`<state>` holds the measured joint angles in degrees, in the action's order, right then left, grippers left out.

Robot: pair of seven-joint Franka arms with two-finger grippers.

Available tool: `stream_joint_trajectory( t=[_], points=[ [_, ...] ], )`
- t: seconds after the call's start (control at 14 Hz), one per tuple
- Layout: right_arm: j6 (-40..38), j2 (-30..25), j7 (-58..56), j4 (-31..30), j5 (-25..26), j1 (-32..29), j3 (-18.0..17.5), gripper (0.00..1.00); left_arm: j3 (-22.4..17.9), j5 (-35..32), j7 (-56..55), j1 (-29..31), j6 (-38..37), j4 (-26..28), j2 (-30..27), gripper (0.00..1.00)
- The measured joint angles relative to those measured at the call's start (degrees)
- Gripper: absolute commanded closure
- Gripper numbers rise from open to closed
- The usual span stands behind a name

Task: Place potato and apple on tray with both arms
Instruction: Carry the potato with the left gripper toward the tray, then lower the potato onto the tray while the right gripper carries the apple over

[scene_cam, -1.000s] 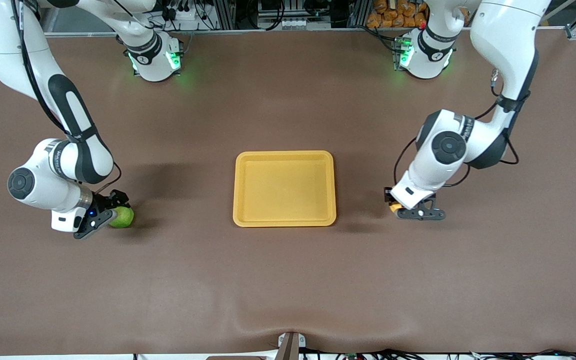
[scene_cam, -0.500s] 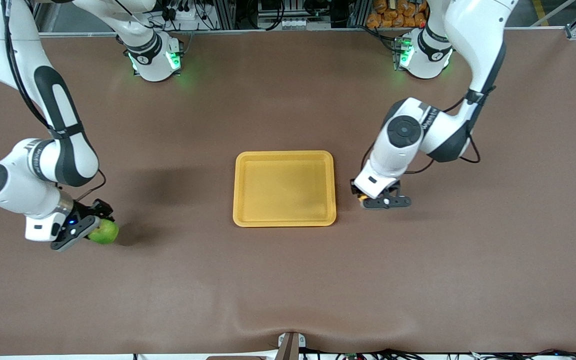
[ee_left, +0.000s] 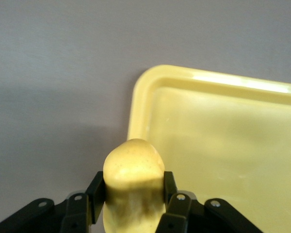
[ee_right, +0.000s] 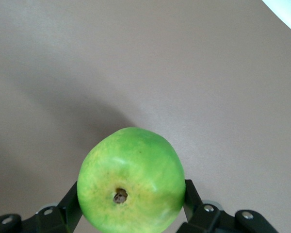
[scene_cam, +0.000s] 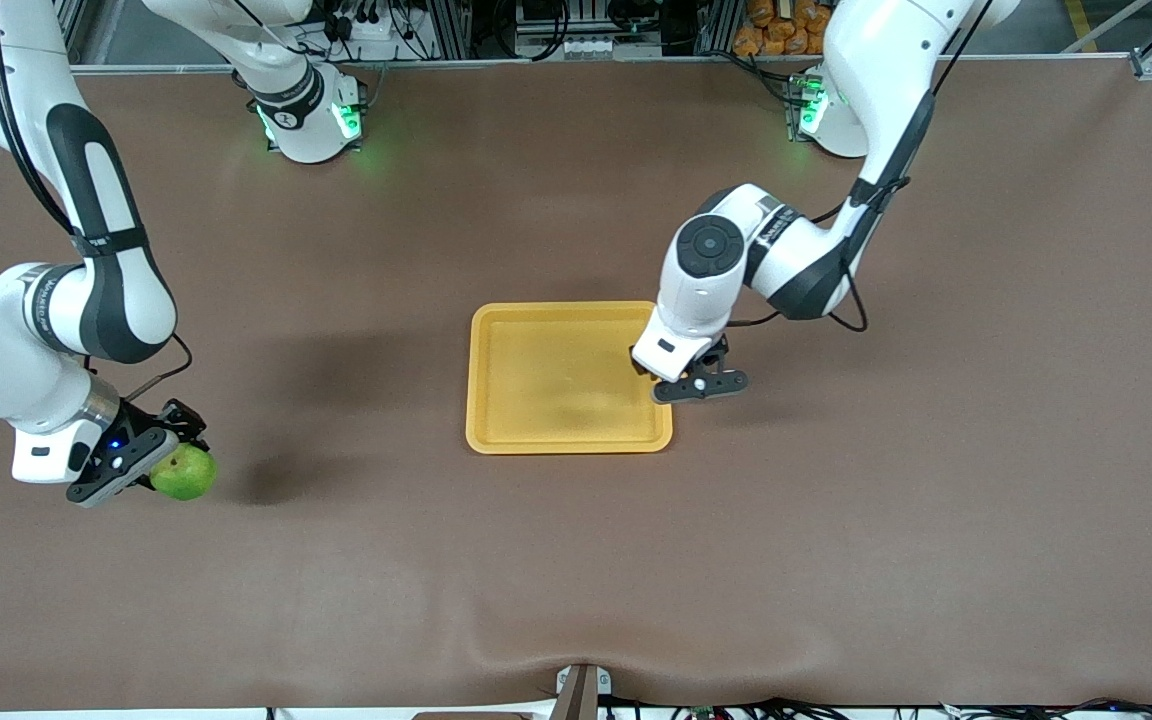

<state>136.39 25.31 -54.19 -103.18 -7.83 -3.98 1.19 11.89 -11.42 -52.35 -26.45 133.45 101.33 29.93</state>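
The small round green apple (scene_cam: pixel 183 472) is gripped between the fingers of the right gripper (scene_cam: pixel 141 458) and is carried in the air over the brown table (scene_cam: pixel 576 560) at the right arm's end, well apart from the shallow rectangular yellow-orange plastic tray (scene_cam: pixel 568 375). Its stem dimple is turned toward the wrist camera. The oblong yellow-orange potato (ee_left: pixel 133 187) is clamped in the left gripper (scene_cam: pixel 698 381) over the tray's rim toward the left arm's end. Its long axis is seen pointing out from between the fingers. Nothing is seen lying in the tray.
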Motion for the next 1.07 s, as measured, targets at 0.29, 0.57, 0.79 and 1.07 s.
stream_joint_trajectory(
  t=[0.29, 0.57, 0.79, 1.07],
  points=[
    [-3.35, -2.15, -8.25, 0.11, -0.19, 0.06, -3.73, 1.0, -0.17, -0.8, -0.04, -2.38, -0.35, -2.77, 3.54, 1.0],
    [-10.26, -2.9, -13.59, 0.18, -0.26, 0.16, -7.1, 1.0, -0.33, -3.36, -0.11, -3.49, -0.36, -4.18, 6.99, 1.0],
    [-16.81, -2.88, -15.15, 0.1, -0.37, 0.21, -10.46, 1.0, -0.51, -3.54, -0.11, -3.49, -0.39, -4.5, 7.7, 0.88],
    [-18.25, -2.71, -18.7, -0.12, -0.4, 2.4, -14.66, 1.0, -0.59, -3.56, -0.11, -3.5, -0.43, -5.42, 8.69, 0.36]
  ],
)
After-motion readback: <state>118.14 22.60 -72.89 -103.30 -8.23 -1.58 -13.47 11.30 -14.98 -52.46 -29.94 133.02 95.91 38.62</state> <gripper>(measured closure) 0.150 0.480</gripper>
